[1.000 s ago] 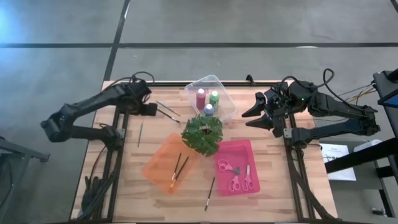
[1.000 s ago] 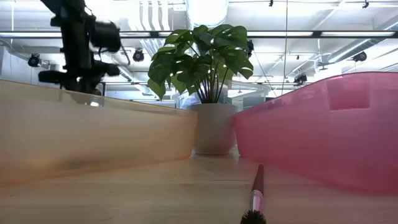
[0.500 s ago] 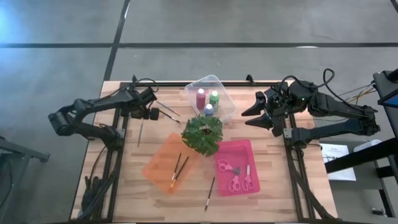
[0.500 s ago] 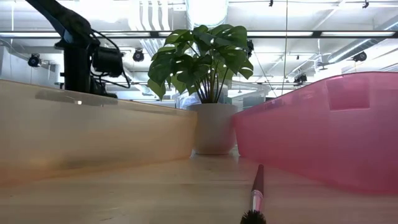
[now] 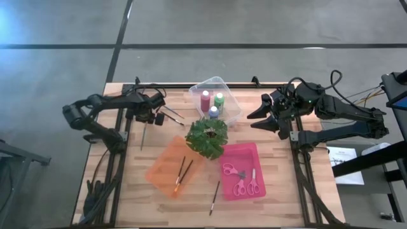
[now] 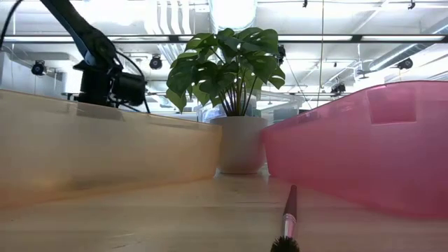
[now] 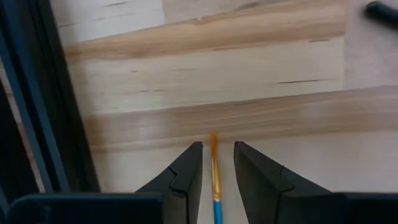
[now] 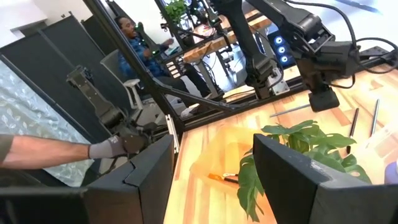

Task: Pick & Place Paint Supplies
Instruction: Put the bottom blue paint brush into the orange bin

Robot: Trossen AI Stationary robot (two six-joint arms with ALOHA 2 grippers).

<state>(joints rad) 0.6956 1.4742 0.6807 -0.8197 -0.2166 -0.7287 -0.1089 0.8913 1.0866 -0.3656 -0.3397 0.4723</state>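
Left claw (image 7: 216,171) narrowly parted astride loose paintbrush (image 7: 214,180) on table (image 7: 205,68), brush axis running between fingers, right claw (image 5: 262,116) wide, farther off

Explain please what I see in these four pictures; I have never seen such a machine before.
It is a robot with two dark arms at a wooden table. One picture looks straight down on it, one looks level across the table top, and two come from cameras on the arms' wrists.

On the table stand a leafy plant, a clear tray with three paint bottles, an orange tray with brushes, and a pink tray with scissors. More brushes lie loose on the wood.

The left gripper is low over a thin paintbrush, which lies between its fingers; the jaws do not yet touch it. The right gripper waits open at the right side, holding nothing.
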